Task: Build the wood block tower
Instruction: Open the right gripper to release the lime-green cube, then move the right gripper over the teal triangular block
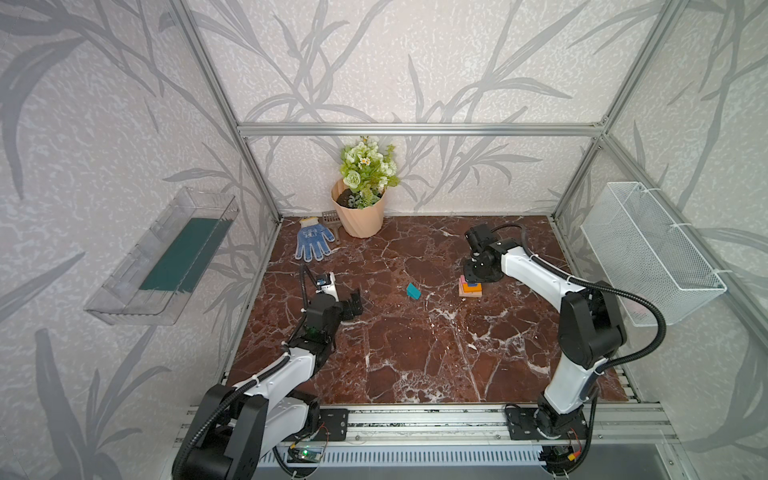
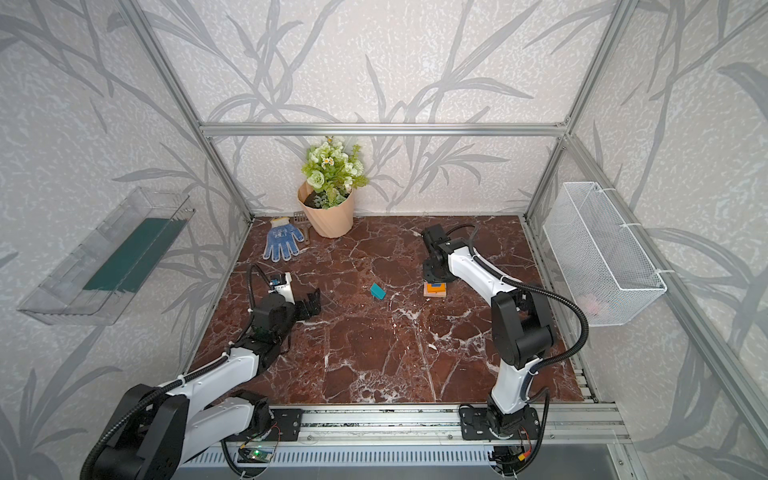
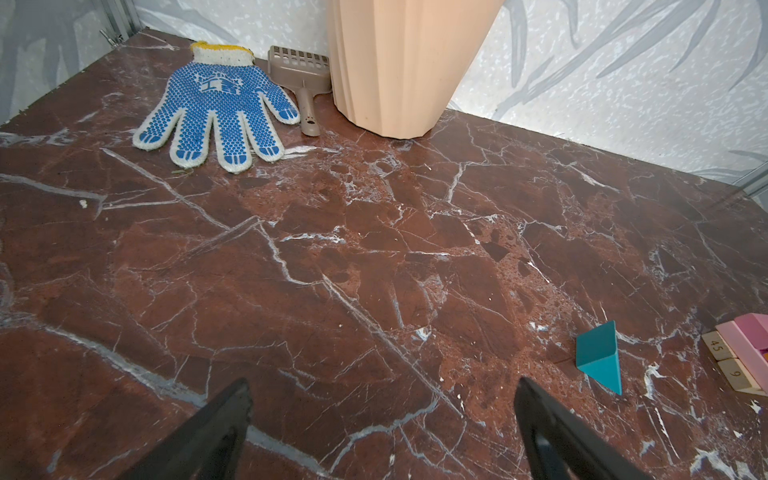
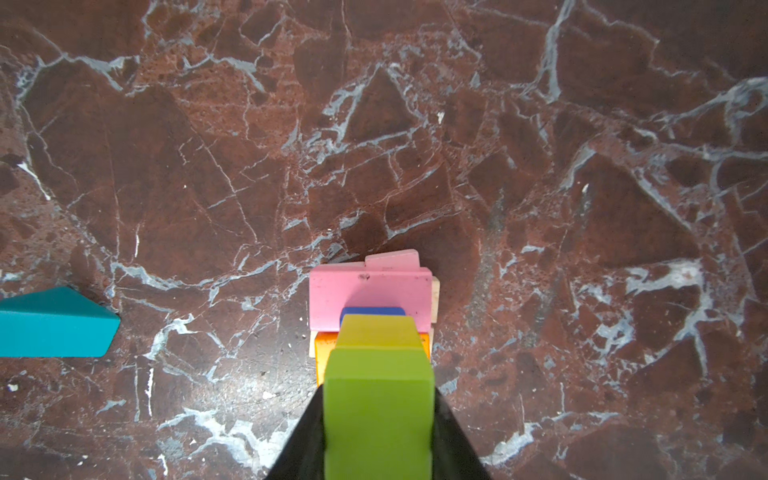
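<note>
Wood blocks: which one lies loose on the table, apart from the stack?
The teal wedge: it lies alone, left of the tower in both top views. The rest are stacked, except the lime block gripped in the right hand.

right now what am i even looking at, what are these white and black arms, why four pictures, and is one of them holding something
These are two robot arms mounted on a rail at the edge of a red-brown marble table. Two pictures look down from two overhead cameras; the other two come from a camera on each arm's wrist. The right gripper clamps a lime green wooden block over the small stack of coloured wooden blocks. The left gripper hangs open and empty. A teal wooden wedge lies loose between the arms. At the back are a peach flower pot and a blue dotted work glove.
</note>
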